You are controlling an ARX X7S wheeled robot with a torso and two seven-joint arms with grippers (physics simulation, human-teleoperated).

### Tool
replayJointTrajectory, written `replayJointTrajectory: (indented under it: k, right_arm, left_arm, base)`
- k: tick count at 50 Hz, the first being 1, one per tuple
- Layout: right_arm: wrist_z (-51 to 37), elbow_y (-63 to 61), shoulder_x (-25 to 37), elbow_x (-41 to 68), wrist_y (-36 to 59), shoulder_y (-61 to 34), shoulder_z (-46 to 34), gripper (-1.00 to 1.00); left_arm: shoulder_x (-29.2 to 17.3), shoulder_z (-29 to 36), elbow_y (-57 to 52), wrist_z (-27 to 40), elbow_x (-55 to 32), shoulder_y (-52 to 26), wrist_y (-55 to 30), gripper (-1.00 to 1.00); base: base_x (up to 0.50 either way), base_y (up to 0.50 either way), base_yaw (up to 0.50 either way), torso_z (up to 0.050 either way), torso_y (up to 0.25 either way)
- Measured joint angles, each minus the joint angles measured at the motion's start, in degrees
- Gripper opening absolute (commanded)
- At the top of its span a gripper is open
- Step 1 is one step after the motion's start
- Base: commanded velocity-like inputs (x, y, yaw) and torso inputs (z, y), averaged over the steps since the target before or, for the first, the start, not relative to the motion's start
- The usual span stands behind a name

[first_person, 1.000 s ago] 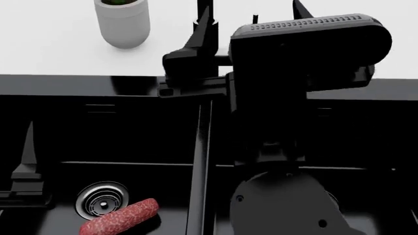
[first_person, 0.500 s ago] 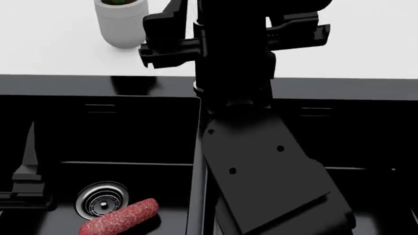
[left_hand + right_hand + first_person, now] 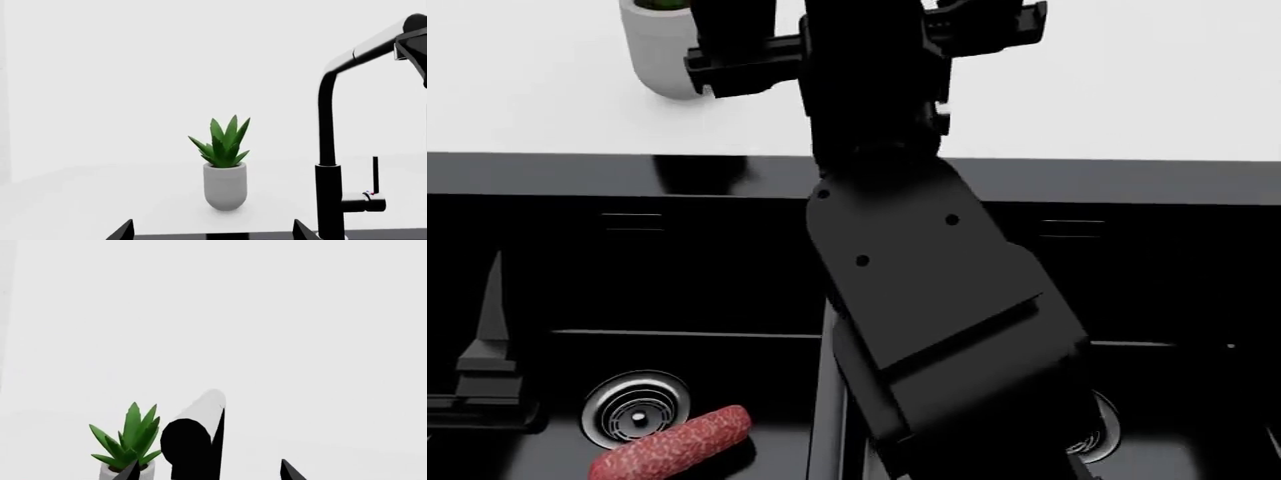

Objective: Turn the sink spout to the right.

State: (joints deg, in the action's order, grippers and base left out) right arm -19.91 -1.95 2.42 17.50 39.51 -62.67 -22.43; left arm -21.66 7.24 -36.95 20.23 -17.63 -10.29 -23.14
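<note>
I hold my right gripper [image 3: 208,471] against the tall glossy-black sink spout [image 3: 328,150] at the head view's top centre — the side contact pushes it. Jaws apart, gripping nothing; left gripper [image 3: 212,230] likewise.

Upright black sink spout [image 3: 328,165] behind sink [image 3: 627,290]

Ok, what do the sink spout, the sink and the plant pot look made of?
Sink spout: likely black-coated metal, with a bright sheen along the upper arm.
Sink: glossy black, maybe enamel or composite; it mirrors the pot.
Plant pot: matte grey-white, ceramic or stone-like, no glare.
</note>
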Motion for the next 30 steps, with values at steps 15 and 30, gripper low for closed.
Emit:
replayJointTrajectory:
  k: [15, 30]
  right_arm:
    - [0.63, 9.76, -0.65, 1.32, -5.85, -3.67, -2.15, 1.0]
    - [1.12, 19.56, -0.88, 2.84, -11.38, -7.57, -4.56, 1.0]
  left_arm:
    - [-0.29, 0.4, -0.01, 0.2, 0.07, -0.12, -0.04, 1.0]
    - [-0.49, 0.65, 0.32, 0.24, 0.05, -0.12, 0.42, 1.0]
  base:
    - [0.0, 0.0, 0.0, 0.0, 0.0]
    - [0.0, 0.0, 0.0, 0.0, 0.0]
